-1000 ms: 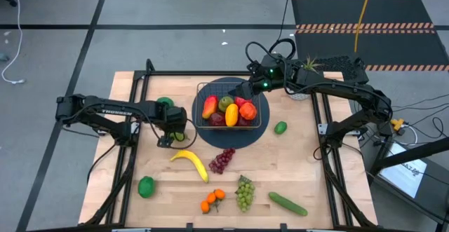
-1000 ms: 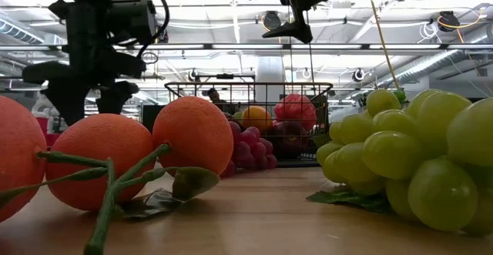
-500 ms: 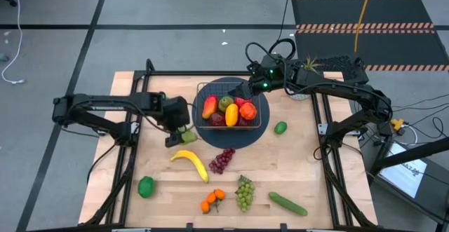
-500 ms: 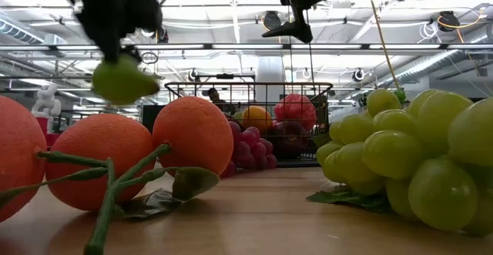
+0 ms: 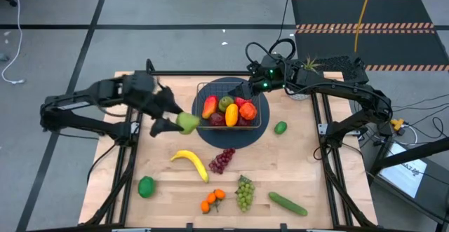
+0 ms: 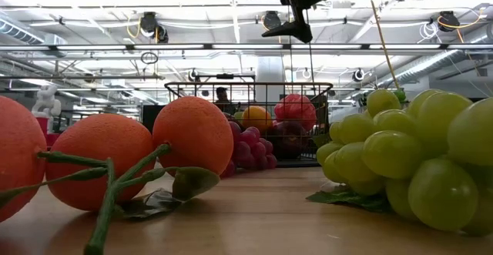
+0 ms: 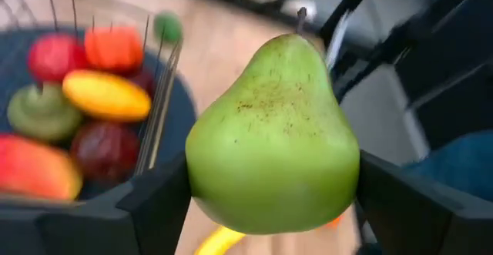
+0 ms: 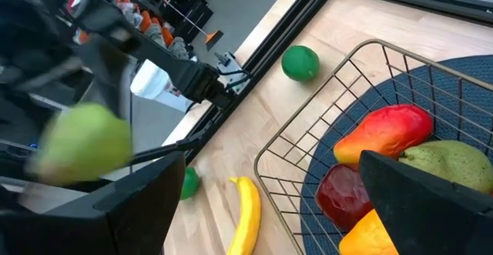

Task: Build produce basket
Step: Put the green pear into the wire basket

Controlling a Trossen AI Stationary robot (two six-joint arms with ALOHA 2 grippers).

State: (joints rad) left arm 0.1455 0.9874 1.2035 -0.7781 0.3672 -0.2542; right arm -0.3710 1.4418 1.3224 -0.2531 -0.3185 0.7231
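- Lifted off the wood since a second ago, your left gripper point(image 5: 175, 125) has carried the smooth green pear point(image 5: 187, 123) up from the table's left side to the left edge of the basket; half a second ago it hung lower and nearer the banana.
- You have that pear point(image 7: 273, 135) clamped between the two dark fingers point(image 7: 158, 201), stem pointing away from the wrist, held above the table and touching nothing else.
- Just beside it sits the shallow square wire-mesh basket with a thin brass-coloured rim point(image 5: 198, 99), resting on a round dark mat point(image 5: 231, 139).
- Inside the basket you can see a red-orange mango point(image 5: 209, 106), a second green pear point(image 5: 225, 103), a yellow-orange fruit point(image 5: 231, 114), a red pepper point(image 5: 248, 110) and dark red fruit.
- Your right gripper point(image 5: 243, 90) hovers over the basket's far right corner, fingers spread apart and holding nothing.
- On the bare wood nearer you lie a yellow banana point(image 5: 191, 162), purple grapes point(image 5: 222, 160), green grapes point(image 5: 244, 192), small oranges point(image 5: 212, 201), a green cucumber point(image 5: 287, 203), and a lime point(image 5: 146, 186).
- Another lime point(image 5: 280, 127) lies right of the mat.
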